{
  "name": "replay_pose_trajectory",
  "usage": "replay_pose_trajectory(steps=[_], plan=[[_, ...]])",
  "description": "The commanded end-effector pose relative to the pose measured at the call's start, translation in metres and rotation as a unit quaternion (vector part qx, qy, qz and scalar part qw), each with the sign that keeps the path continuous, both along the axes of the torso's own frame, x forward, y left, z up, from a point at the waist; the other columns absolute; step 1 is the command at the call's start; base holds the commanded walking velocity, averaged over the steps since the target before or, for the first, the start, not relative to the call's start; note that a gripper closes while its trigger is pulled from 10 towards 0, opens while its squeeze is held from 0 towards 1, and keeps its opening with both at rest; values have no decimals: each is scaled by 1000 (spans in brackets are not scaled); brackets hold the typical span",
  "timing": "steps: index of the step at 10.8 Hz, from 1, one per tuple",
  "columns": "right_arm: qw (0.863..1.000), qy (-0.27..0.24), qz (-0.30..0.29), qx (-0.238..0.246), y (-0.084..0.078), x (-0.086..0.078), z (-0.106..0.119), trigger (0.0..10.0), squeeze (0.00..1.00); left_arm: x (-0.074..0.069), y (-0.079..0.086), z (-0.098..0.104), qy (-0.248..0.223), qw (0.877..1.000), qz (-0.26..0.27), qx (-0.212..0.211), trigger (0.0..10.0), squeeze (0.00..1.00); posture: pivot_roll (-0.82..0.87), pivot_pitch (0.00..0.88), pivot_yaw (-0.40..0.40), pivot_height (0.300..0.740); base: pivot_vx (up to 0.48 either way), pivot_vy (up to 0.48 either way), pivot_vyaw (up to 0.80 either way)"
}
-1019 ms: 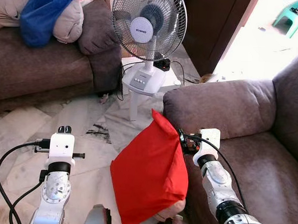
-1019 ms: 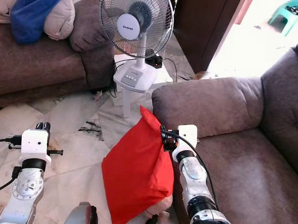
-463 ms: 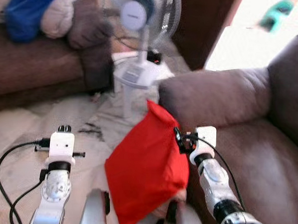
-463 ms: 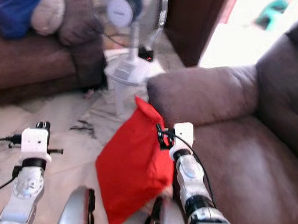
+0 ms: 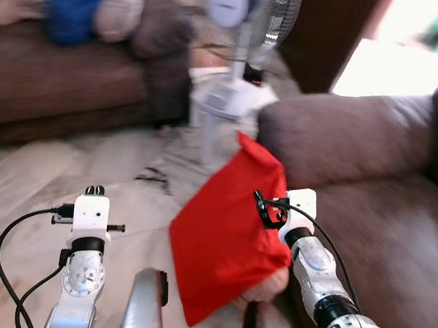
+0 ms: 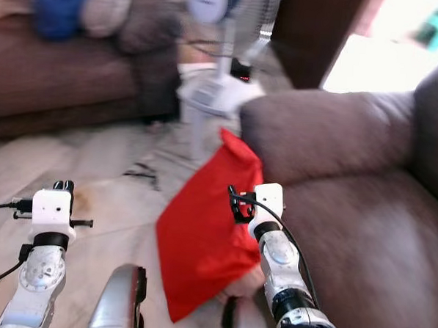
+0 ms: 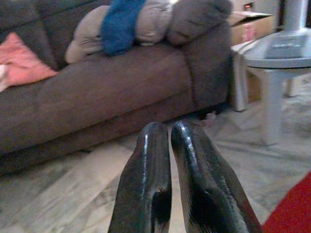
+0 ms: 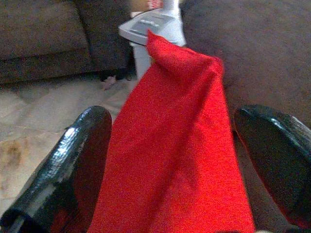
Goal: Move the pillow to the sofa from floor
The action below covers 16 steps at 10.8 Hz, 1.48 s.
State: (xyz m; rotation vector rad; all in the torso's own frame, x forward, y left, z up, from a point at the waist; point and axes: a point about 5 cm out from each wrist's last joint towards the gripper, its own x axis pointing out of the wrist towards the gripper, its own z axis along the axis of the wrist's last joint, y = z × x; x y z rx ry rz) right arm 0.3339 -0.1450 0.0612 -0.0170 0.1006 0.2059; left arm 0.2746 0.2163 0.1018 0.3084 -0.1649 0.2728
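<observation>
Against the front of the grey-brown fabric sofa (image 5: 367,150) on my right, I see the bright red fabric pillow (image 5: 226,238) standing tilted on one corner, its top point up beside the sofa's armrest and its lower end down near the pale marble floor (image 5: 72,171). My right gripper (image 8: 180,160) has its two black fingers (image 8: 80,160) spread wide, one on each side of the pillow; in the right wrist view the red cloth lies between them. From the head cameras the right gripper sits at the pillow's upper right edge, close to the sofa's seat front. Whether the fingers actually press the fabric I cannot tell.

My left gripper (image 7: 170,145) hangs over open floor, well apart from the pillow, with its fingers (image 7: 146,174) together, tips nearly touching. It points toward a second dark brown sofa (image 7: 97,92) across the room, which carries a blue cloth (image 7: 121,24) draped over beige cushions (image 7: 87,34) and a pink pillow (image 7: 22,58).

A white pedestal fan (image 5: 233,99) stands between the two sofas, just behind the red pillow. The head views are blurred.
</observation>
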Motion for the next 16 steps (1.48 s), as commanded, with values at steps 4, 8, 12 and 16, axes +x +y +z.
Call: replay_pose_trajectory(steps=[4,8,12,16], plan=[[1000,18,-6,-7,-3,0,-4,10000,0,-1,-2,-1,0,1000,-1,-5,10000,0,159,167,-82,577,0,0,0],[1000,15,4,-10,0,-2,-4,10000,0,-1,2,0,0,1000,5,-3,10000,0,163,173,-83,553,0,0,0],[999,31,20,-5,4,-4,-9,10000,0,-11,10,-9,16,1000,17,-10,10000,0,164,177,-82,528,0,0,0],[999,26,28,7,5,-5,-9,10000,0,-9,7,-7,12,1000,14,-14,10000,0,163,176,-85,513,0,0,0]])
